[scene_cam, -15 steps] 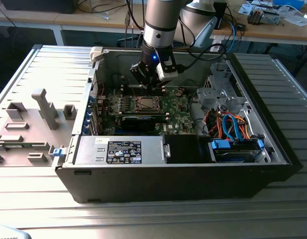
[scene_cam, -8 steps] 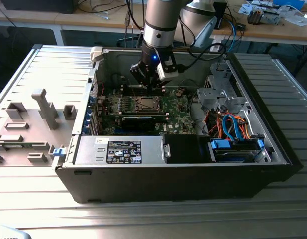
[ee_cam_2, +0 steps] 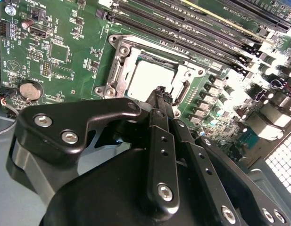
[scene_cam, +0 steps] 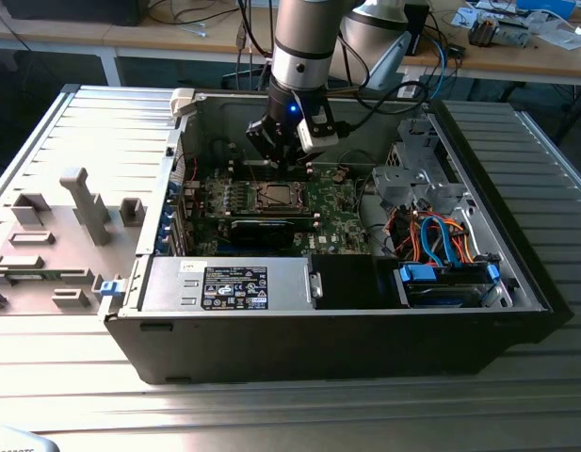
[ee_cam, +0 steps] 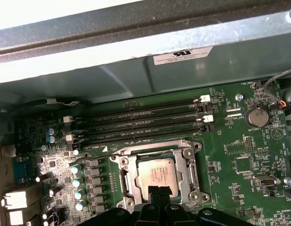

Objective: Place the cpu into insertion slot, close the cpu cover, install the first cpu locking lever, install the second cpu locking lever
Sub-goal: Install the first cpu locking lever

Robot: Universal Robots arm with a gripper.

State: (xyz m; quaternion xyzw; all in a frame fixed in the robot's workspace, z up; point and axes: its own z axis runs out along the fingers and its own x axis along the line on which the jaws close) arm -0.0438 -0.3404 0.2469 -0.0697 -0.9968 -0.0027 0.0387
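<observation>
At the middle of the motherboard (ee_cam: 230, 141), one cpu (ee_cam: 157, 172) seated in one insertion slot (ee_cam: 127, 181), one gripper (ee_cam: 157, 190) over its edge, fingers (ee_cam: 151, 194) together, four memory slots (ee_cam: 140, 117) on each side.

cpu (ee_cam: 157, 173) in insertion slot (ee_cam: 124, 165); cpu cover (ee_cam: 191, 175) apparently down.

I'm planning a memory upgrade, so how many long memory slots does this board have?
8. In the first wrist view four run side by side between the case wall and the insertion slot: first memory slot, second, third, fourth, nearest that socket. The other four, beyond the socket, show in the second wrist view.
</observation>
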